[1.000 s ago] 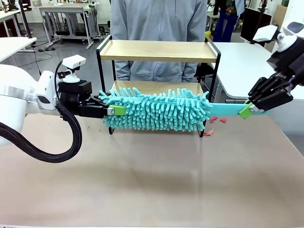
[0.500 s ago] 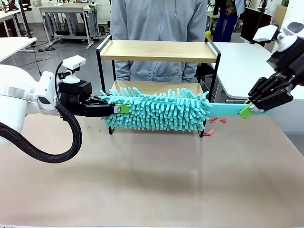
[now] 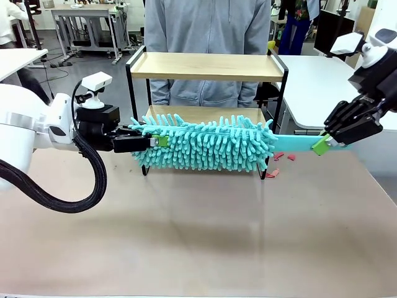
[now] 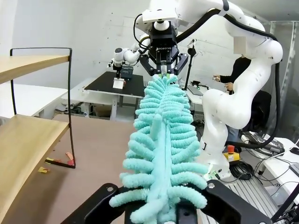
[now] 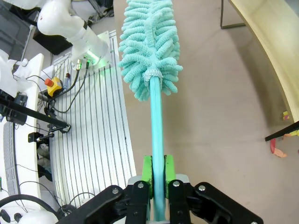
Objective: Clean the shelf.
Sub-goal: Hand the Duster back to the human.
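The shelf (image 3: 205, 65) stands at the table's far side, its lower board (image 3: 186, 113) partly hidden behind a fluffy teal duster (image 3: 205, 144). The duster lies level in front of the lower tier, held at both ends. My left gripper (image 3: 155, 141) is shut on the duster's fluffy tip. My right gripper (image 3: 322, 144) is shut on its teal handle (image 3: 298, 143). The left wrist view looks along the duster (image 4: 163, 140) from my left gripper (image 4: 163, 207), with the shelf boards (image 4: 23, 135) at left. In the right wrist view, green pads (image 5: 147, 170) of my right gripper (image 5: 157, 179) clamp the handle (image 5: 156, 126).
Small red scraps (image 3: 277, 157) lie on the brown table near the shelf's right legs, also seen as scraps (image 4: 56, 161) and scraps (image 5: 280, 151). A person in a grey hoodie (image 3: 208, 25) stands right behind the shelf. A white table (image 3: 322, 74) is at the right.
My left gripper has slid slightly to the right along the duster's tip. The right gripper and the handle have stayed in place.
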